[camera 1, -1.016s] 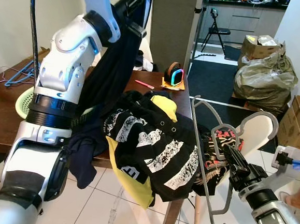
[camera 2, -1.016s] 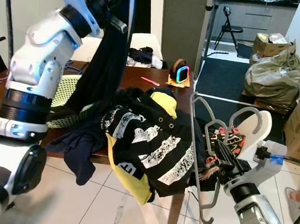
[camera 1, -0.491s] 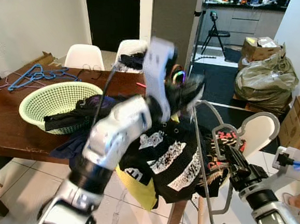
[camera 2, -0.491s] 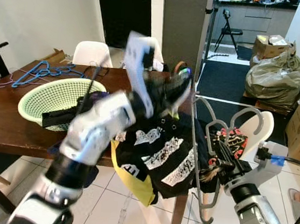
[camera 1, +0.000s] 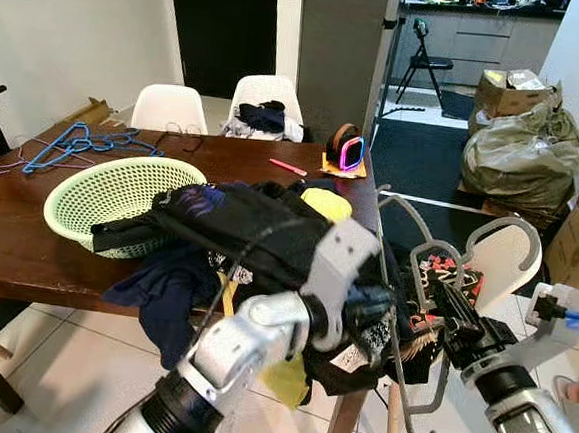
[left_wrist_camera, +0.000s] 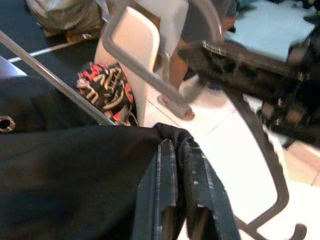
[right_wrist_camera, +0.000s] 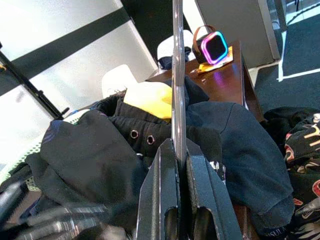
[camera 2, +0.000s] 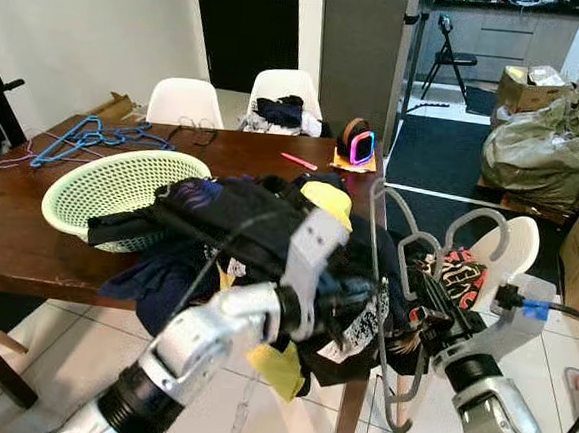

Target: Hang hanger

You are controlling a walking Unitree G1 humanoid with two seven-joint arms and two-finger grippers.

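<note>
Right gripper (camera 1: 441, 301) clamped on grey hanger (camera 1: 396, 285) — hanger's long axis near vertical, hook to the upper right. Left gripper (left_wrist_camera: 177, 165) pinches dark garment (camera 1: 248, 228) on the table (camera 1: 7, 234) edge — hanger sits at its 3 o'clock, just beside.

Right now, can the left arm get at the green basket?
Probably not yet. The left gripper is shut on the black garment at the table's right end; the green basket sits across the clothes pile, so it must release first.
</note>
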